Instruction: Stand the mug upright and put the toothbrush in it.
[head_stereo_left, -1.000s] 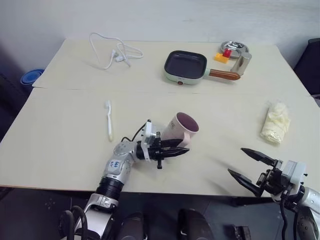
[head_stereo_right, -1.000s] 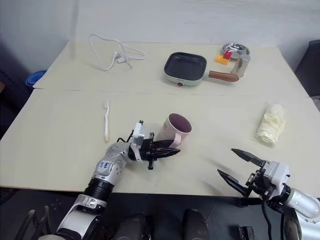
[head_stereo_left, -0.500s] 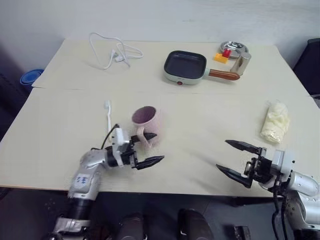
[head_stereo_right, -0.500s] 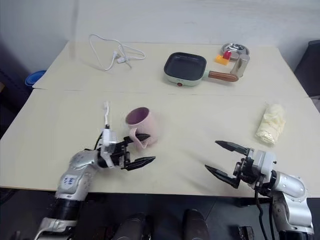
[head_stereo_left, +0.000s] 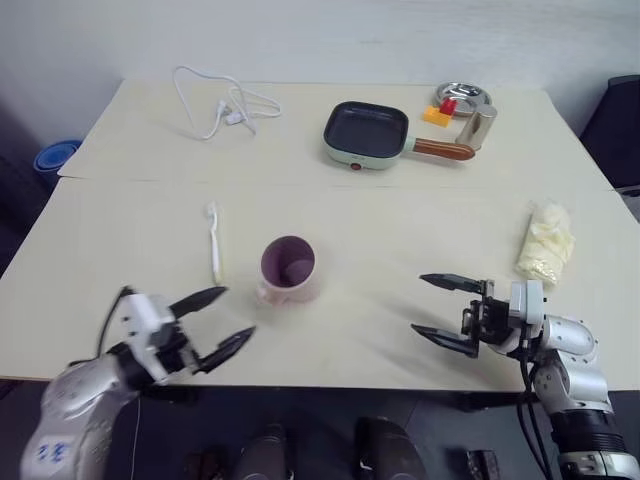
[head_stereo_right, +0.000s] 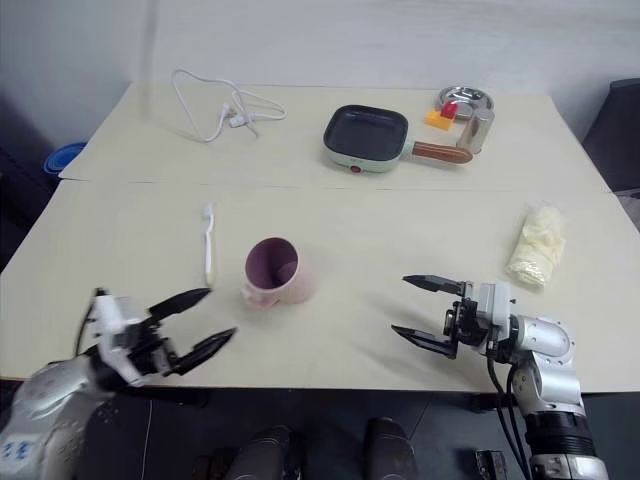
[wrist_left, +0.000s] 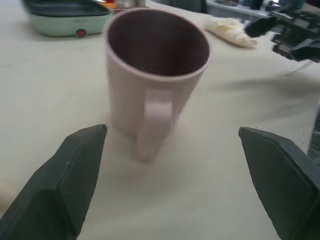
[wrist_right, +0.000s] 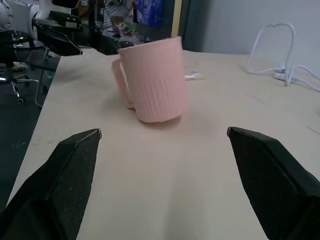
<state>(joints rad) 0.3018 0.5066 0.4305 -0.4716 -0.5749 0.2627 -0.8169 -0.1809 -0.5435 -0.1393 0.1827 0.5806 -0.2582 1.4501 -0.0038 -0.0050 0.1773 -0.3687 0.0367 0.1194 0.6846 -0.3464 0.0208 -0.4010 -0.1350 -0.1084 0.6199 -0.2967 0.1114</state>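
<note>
Left end effector (head_stereo_left: 212, 320) stands wide open and empty at the worktop's (head_stereo_left: 400, 230) near edge; toothbrush (head_stereo_left: 214, 243) lies flat just beyond it, long axis running away from the robot, beside the upright mug (head_stereo_left: 287, 271); right end effector (head_stereo_left: 443, 312), also open and empty, is farther off.

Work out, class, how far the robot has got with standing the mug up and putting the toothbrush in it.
Done: the mug stands upright on the table. In hand: nothing; the left gripper and right gripper are open and empty. Left: the toothbrush lies flat beside the mug, not yet picked up.
</note>
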